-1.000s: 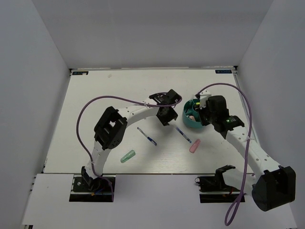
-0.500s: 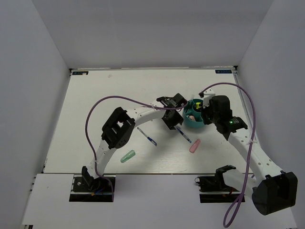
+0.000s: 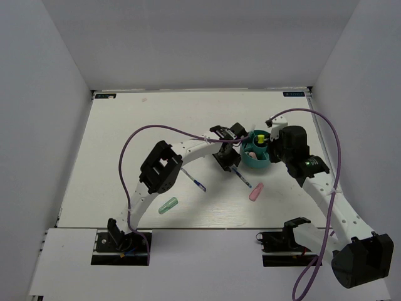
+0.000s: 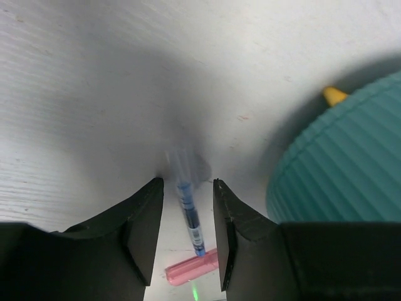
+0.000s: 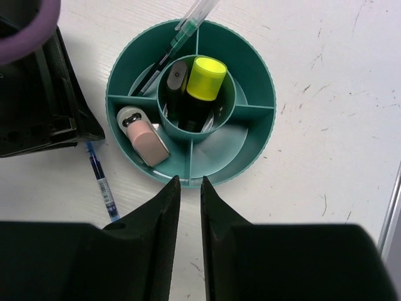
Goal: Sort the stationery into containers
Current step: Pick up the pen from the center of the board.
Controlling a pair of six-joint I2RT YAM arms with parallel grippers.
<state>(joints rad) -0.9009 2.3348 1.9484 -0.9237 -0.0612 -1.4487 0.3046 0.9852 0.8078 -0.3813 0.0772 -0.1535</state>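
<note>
The round teal tub stands right of centre; it also shows in the right wrist view and the left wrist view. It holds a yellow-capped marker, a pink piece and a thin grey pen leaning over the rim. My left gripper is open, and its jaws straddle a blue pen lying on the table beside the tub. My right gripper hovers over the tub's near rim, empty, with a narrow gap between its jaws.
A second blue pen, a pink piece and a mint-green piece lie on the table in front of the tub. Purple cables arch over both arms. White walls surround the table.
My left gripper has moved right and nearer, over the blue pen beside the tub. My right gripper has drawn back slightly to the right, uncovering a little more of the tub and the marker.
</note>
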